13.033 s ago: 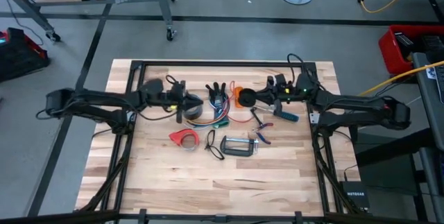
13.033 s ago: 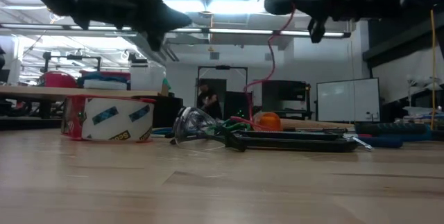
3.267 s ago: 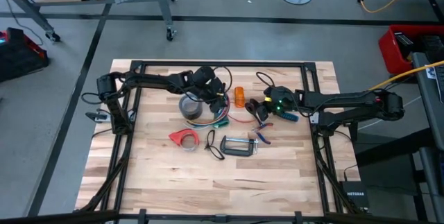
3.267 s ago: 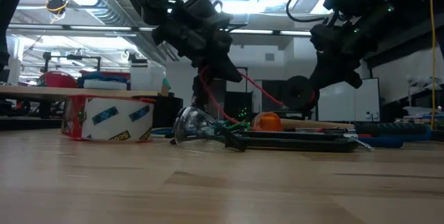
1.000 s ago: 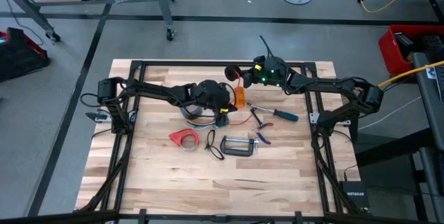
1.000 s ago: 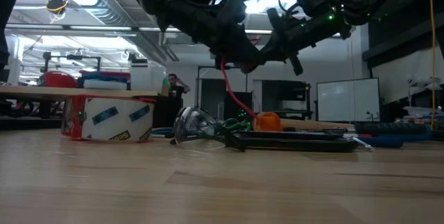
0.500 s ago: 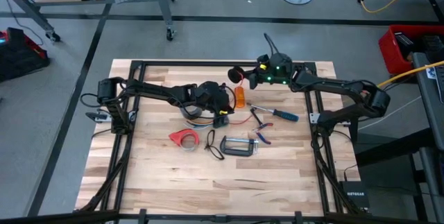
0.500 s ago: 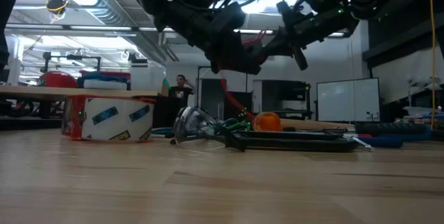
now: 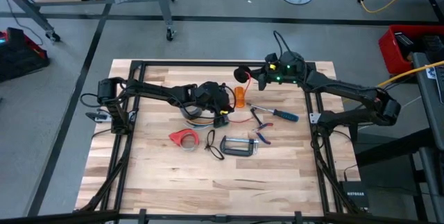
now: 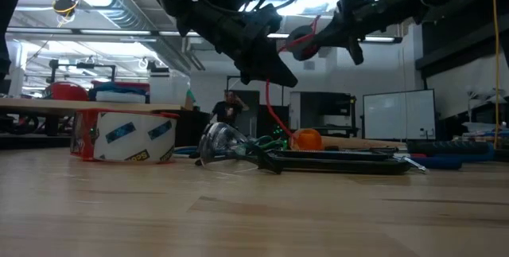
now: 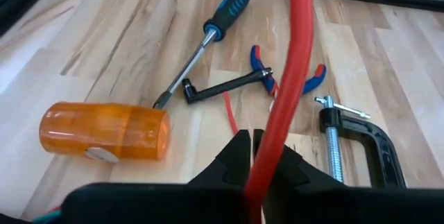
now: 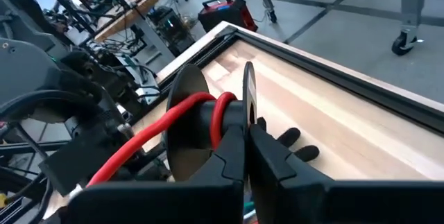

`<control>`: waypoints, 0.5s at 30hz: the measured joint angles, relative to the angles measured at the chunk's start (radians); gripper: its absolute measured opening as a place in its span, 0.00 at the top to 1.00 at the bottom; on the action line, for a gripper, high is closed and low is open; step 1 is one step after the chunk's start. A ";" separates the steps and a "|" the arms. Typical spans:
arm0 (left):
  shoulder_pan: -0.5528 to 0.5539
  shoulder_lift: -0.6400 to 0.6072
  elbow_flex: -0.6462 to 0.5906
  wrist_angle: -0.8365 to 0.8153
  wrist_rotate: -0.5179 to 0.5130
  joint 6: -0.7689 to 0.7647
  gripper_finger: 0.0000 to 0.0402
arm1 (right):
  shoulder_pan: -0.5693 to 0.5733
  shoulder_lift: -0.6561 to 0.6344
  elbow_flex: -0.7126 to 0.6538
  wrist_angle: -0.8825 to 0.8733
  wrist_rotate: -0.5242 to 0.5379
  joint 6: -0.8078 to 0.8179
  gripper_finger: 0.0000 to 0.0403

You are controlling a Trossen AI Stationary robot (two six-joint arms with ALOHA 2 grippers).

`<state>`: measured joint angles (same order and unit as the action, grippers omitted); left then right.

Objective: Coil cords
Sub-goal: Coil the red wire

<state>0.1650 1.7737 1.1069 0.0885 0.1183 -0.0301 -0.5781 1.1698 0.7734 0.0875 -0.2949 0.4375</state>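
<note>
At frame centre our left gripper pinches the red cord so our right gripper, clamping the spool, can wind it.

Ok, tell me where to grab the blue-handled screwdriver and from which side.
Take the screwdriver by its blue handle, from straight above, tool fingers across it. It lies flat, the handle clear of the pliers, while its thin shaft ends beside the orange mallet head. Both tools are busy: left tool pinches the red cord, right tool the spool.
</note>
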 joint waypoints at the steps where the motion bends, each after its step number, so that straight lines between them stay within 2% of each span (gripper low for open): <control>1: 0.000 0.000 0.000 0.000 0.000 -0.006 0.98 | 0.000 -0.008 0.000 -0.011 0.006 -0.001 0.99; 15: 0.000 0.000 0.000 -0.048 -0.001 -0.046 1.00 | 0.000 -0.138 0.000 -0.116 0.022 -0.035 0.99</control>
<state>0.1650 1.7737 1.1069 0.0406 0.1177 -0.0762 -0.5785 1.0314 0.7734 -0.0280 -0.2729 0.4022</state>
